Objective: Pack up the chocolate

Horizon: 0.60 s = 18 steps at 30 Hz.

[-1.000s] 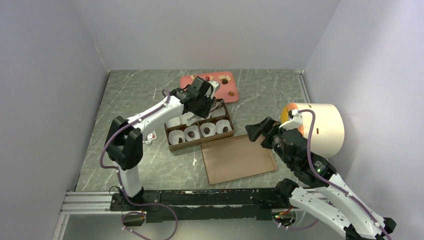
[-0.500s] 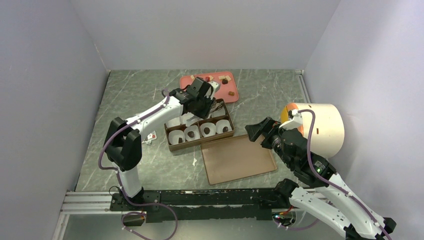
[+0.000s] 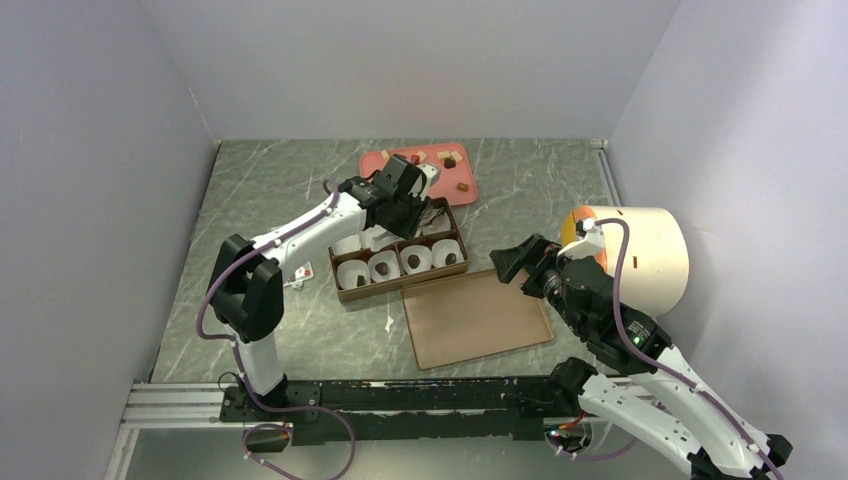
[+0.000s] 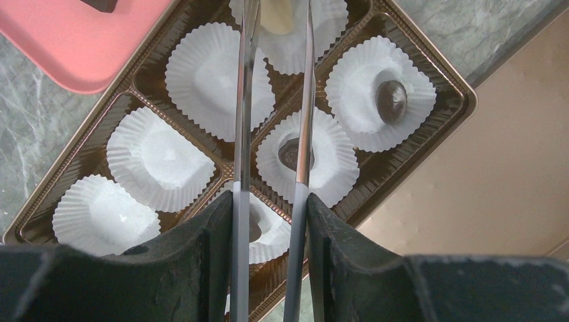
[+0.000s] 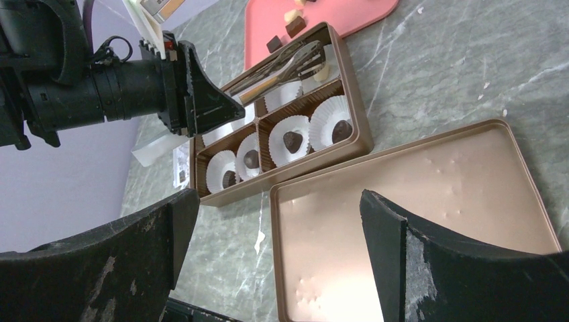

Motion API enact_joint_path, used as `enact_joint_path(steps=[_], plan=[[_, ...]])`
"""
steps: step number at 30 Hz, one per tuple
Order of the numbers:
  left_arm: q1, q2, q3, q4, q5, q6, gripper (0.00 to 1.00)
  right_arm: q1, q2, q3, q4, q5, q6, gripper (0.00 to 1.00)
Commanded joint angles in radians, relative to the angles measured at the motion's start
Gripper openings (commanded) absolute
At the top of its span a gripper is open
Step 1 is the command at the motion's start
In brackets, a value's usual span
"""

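A brown box [image 3: 345, 291] holds white paper cups. Dark chocolate chunks lie in four cups [image 4: 391, 99] [image 4: 292, 153] [image 4: 251, 228]; the other cups show none. My left gripper [image 4: 270, 201] is shut on metal tongs [image 4: 240, 100] above the box. The tong tips hold a cream-white chunk [image 4: 277, 15] over a far cup. More chunks [image 3: 449, 161] lie on the pink tray [image 3: 420, 182] behind. My right gripper [image 5: 278, 198] is open and empty above the lid's far edge.
The box's flat brown lid [image 3: 475, 318] lies right of the box, open side up. A large white roll [image 3: 645, 255] stands at the right by my right arm. A small paper scrap [image 3: 389, 322] lies on the table in front of the box.
My left gripper with the tongs has shifted very slightly to the left over the box. The right arm has not moved.
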Motion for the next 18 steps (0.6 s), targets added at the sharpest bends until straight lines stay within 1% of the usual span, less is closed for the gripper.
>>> enact_joint_path(steps=[1,7,12,15,18], plan=[[-0.006,-0.044,0.056,0.026,-0.024,0.019,0.41,-0.001,0.003,0.016,0.013,0.008,-0.005,0.96],[-0.006,-0.045,0.121,0.044,-0.077,-0.004,0.37,-0.001,0.001,0.015,0.02,0.007,-0.005,0.96],[0.0,-0.011,0.187,0.047,-0.121,-0.009,0.37,-0.001,-0.002,0.007,0.02,0.004,-0.003,0.96],[0.027,0.025,0.227,0.057,-0.143,-0.007,0.37,-0.001,-0.01,0.0,0.022,0.004,-0.001,0.96],[0.068,0.071,0.257,0.065,-0.134,-0.004,0.37,0.0,-0.015,0.006,0.018,0.0,0.001,0.95]])
